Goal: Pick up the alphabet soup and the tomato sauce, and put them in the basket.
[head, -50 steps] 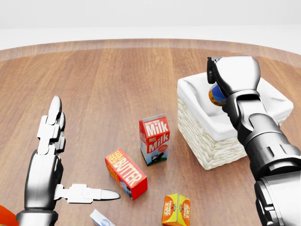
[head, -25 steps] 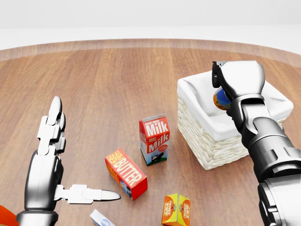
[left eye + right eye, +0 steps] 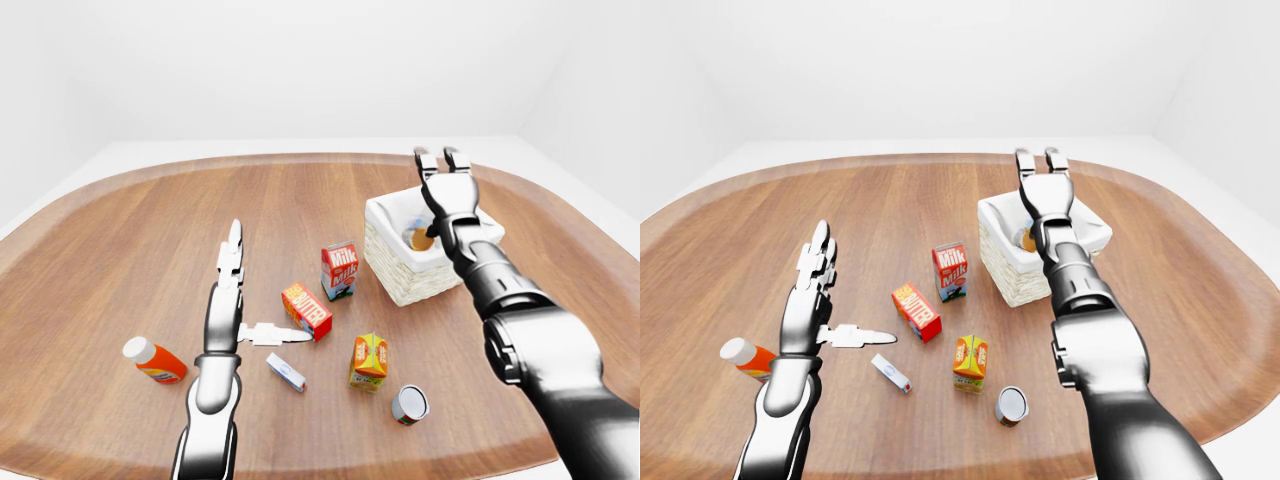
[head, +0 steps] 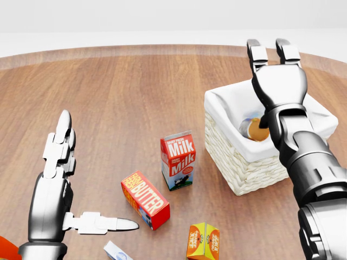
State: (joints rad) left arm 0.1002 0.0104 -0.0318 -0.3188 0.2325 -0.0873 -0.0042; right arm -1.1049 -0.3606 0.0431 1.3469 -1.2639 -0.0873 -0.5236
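Nearest me on the bench (image 3: pixel 120 250): one can (image 3: pixel 409 404) standing upright and one orange bottle (image 3: pixel 154 361), both seen whole only in the eye views. My left hand (image 4: pixel 59 179) is splayed and empty beside one butter box (image 4: pixel 145 199); one juice carton (image 3: pixel 369 361), one milk carton (image 4: pixel 178 160). Farther off, my right hand (image 4: pixel 277 81) is released, fingers (image 4: pixel 256 53) straight, over one basket (image 4: pixel 244 168) with one can inside (image 4: pixel 255 129).

Can (image 4: pixel 254 129) in basket (image 4: pixel 246 162) – probably soup; milk carton (image 4: pixel 178 160) left.
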